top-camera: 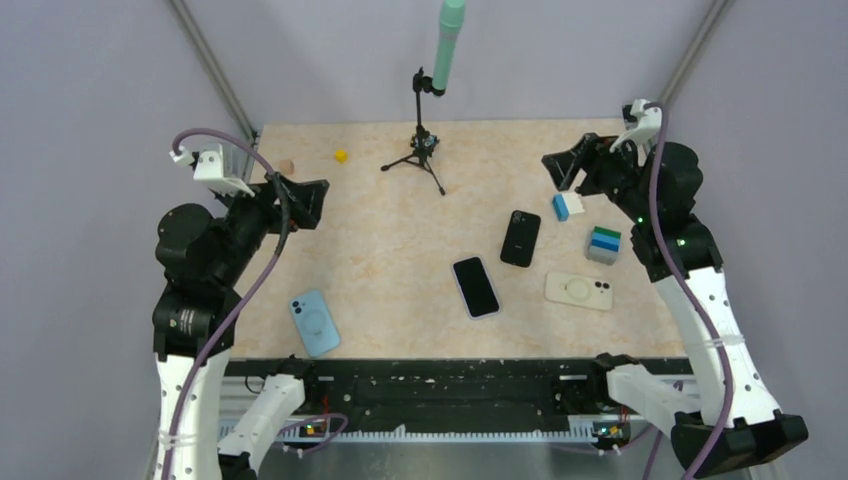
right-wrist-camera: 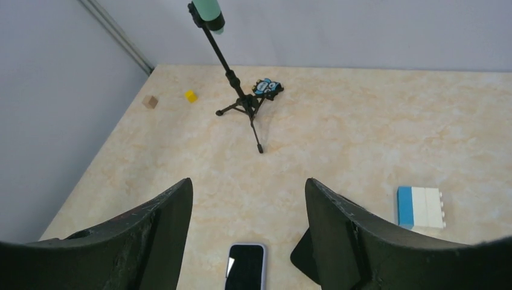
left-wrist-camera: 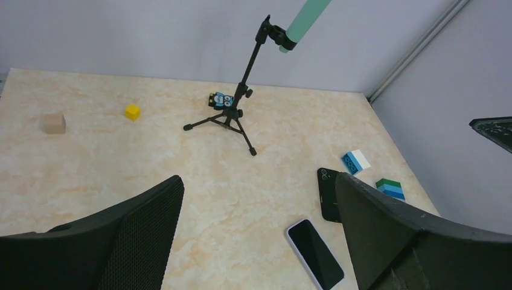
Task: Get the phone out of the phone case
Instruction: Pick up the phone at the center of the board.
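Both arms were raised over the beige marbled table [top-camera: 380, 250]. The left gripper [top-camera: 308, 203] and right gripper [top-camera: 566, 167] stood apart-fingered and empty. The black-screened phone in its pale-rimmed case [top-camera: 476, 287] lay face up mid-table, untouched; descending to grip it seemed the next move.
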